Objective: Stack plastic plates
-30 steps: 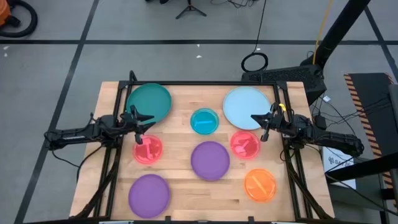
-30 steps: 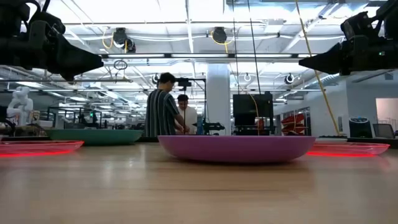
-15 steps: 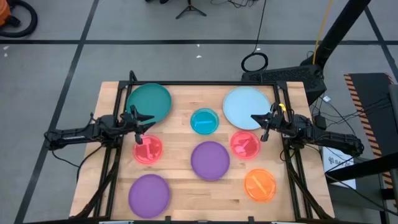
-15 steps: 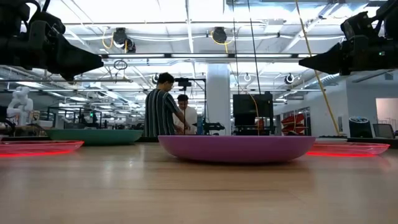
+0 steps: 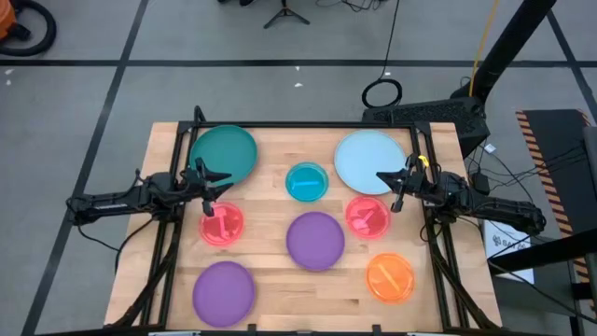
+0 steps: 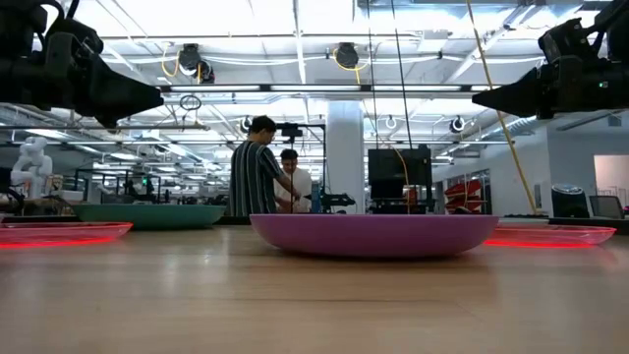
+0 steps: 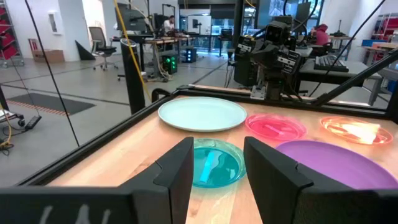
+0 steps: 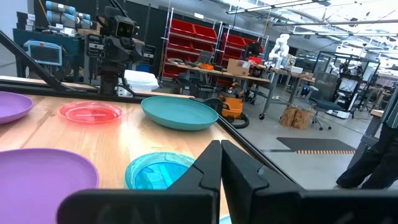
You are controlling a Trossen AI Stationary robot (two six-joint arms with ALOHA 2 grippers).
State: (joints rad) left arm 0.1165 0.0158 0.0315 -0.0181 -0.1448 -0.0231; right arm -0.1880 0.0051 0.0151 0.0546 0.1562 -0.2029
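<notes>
Eight plates lie flat on the wooden table (image 5: 270, 140): dark green (image 5: 224, 154) far left, light blue (image 5: 370, 161) far right, cyan (image 5: 307, 182) between them, two pink-red (image 5: 221, 224) (image 5: 367, 217), purple (image 5: 314, 240) at the middle, purple (image 5: 224, 292) near left, orange (image 5: 390, 277) near right. My left gripper (image 5: 210, 182) hovers open between the green plate and the left pink-red plate (image 7: 217, 155). My right gripper (image 5: 392, 187) hovers shut by the light blue plate's near edge (image 8: 221, 152). Both are well above the table in the low view (image 6: 147, 98) (image 6: 486, 98).
Black frame rails (image 5: 308, 124) run along the table's far edge and down both sides. Bare wood shows between the plates. Two people (image 6: 257, 167) stand in the room beyond the far edge.
</notes>
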